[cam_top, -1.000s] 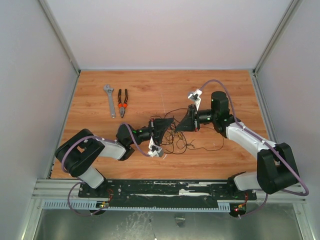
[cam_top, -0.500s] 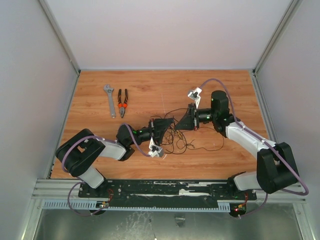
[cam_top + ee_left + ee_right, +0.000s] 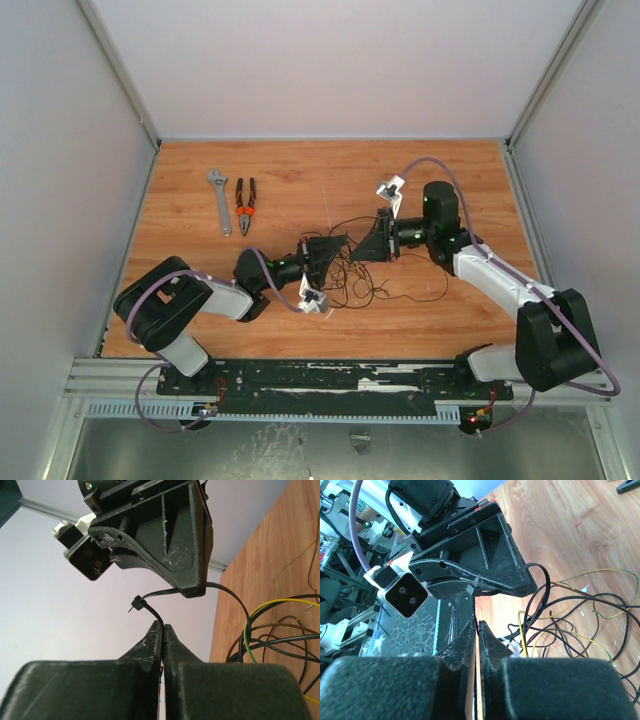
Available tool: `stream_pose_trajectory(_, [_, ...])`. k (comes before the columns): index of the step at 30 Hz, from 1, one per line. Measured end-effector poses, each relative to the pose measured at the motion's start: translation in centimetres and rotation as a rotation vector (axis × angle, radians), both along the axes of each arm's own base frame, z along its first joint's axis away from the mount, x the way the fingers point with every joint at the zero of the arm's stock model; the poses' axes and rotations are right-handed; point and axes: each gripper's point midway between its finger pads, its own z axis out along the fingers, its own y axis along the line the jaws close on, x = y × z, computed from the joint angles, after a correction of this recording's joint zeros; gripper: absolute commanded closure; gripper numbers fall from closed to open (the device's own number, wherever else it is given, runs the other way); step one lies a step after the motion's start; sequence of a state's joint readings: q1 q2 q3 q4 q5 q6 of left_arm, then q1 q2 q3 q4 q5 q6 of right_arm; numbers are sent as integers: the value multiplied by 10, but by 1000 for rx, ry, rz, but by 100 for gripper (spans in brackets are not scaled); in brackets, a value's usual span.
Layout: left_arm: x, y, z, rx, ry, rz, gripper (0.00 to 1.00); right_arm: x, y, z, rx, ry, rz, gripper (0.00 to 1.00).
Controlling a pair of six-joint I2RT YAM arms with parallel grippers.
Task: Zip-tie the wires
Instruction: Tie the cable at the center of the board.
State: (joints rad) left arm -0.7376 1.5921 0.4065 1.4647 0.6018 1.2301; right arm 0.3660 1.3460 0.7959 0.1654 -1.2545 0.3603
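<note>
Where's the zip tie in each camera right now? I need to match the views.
Top external: too thin to pick out; look mid-frame, in the wires.
Left wrist: zip tie centre frame, its head just above the shut left gripper, strip arcing right, down into the wires.
Right wrist: black arc right of centre, over the tangle.
Shared landmark: the wires.

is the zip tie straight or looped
Looped: in the left wrist view the zip tie runs from the left gripper through its head and curves down into the wires. Cinched tight? Cannot tell.
</note>
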Motion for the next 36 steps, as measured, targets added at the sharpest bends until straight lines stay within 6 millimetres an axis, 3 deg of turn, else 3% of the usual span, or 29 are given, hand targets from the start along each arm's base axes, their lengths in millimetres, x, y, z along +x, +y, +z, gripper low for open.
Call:
stream_pose_trajectory(12, [2,0,-2,-2,5,13,100,-5,-2,4,-2,-19,-1,99])
stream_pose_trajectory(36, [3,1,-4,10,-5,24,100,5,0,-1,-17,21,-43,99])
